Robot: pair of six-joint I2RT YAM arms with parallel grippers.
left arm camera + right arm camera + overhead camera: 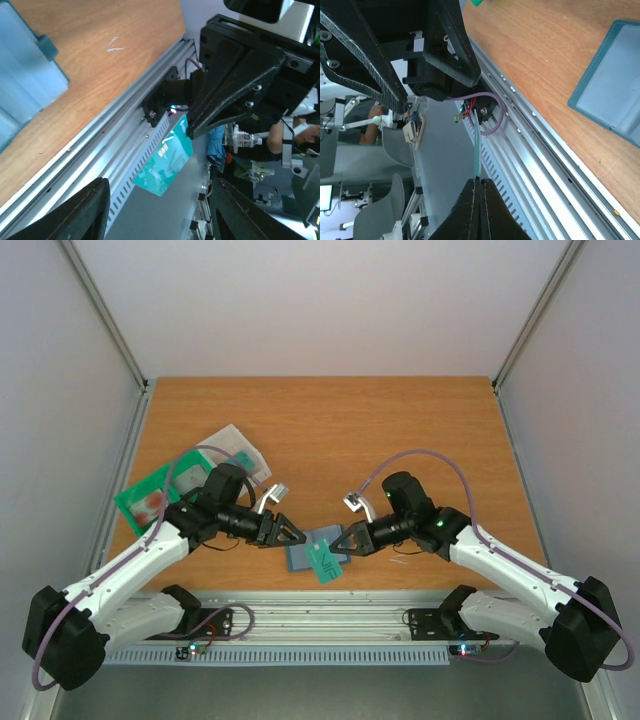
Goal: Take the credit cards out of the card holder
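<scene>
Risk, left side: my left pincer (pixel 288 533) hangs well above the card holder (pixel 300 554). A careless low sweep could push the loose holder toward the near edge of the worktop (pixel 330 430).
Risk, middle: the holder lies open and flat below my two pincers, with nothing pinning it. Pulling at another card could drag it along.
Risk, right side: the teal card (pixel 326 563) is gripped only at one end. I judge it could swing or slip out and fall onto the rail below.
Left pincer: spread, holding nothing and touching nothing that I can see.
Right pincer (pixel 479 184): pressed together on the teal card, which is lifted clear of the holder and hangs over the near edge.
Cards left in the holder: I cannot tell.
</scene>
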